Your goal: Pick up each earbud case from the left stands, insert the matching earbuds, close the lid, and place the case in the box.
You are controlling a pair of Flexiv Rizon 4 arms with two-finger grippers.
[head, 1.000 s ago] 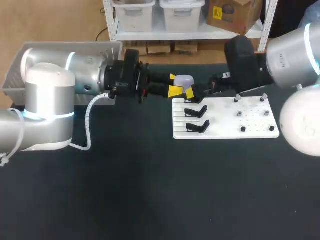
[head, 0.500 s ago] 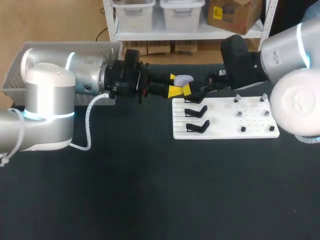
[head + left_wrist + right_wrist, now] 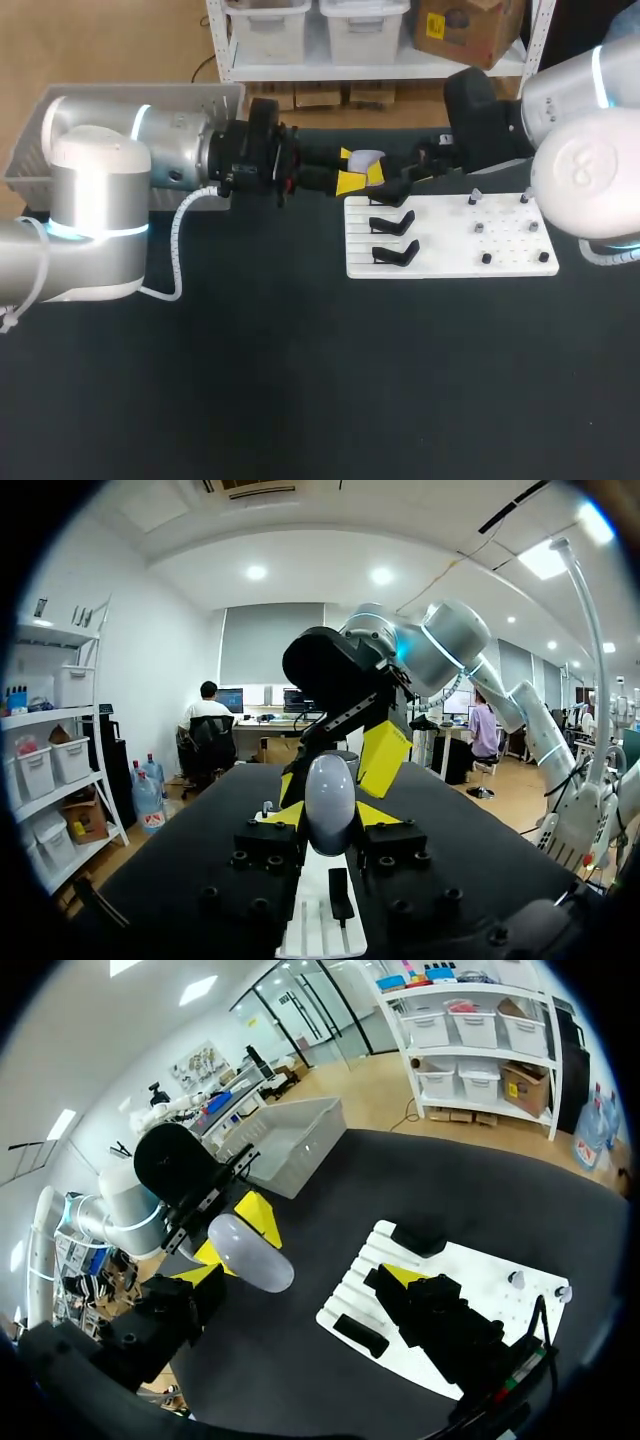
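Observation:
A pale lavender earbud case (image 3: pixel 366 160), lid closed, hangs above the table's far side just behind the white board (image 3: pixel 450 262). My left gripper (image 3: pixel 348 169) is shut on it, a yellow tip on either side of the case (image 3: pixel 330 802). My right gripper (image 3: pixel 381 176) stands open right beside the case from the other side. One of its yellow fingers (image 3: pixel 385 758) shows just past the case. In the right wrist view the case (image 3: pixel 250 1253) sits ahead of my open right gripper (image 3: pixel 300 1282).
The white board carries black stands (image 3: pixel 392 222) on its left part and pegs with small grey pieces (image 3: pixel 475 197) on its right part. A grey box (image 3: pixel 30 150) stands at the far left behind my left arm.
My right gripper has shifted a little toward the far side and closer to the held case. The left arm and the case have kept still.

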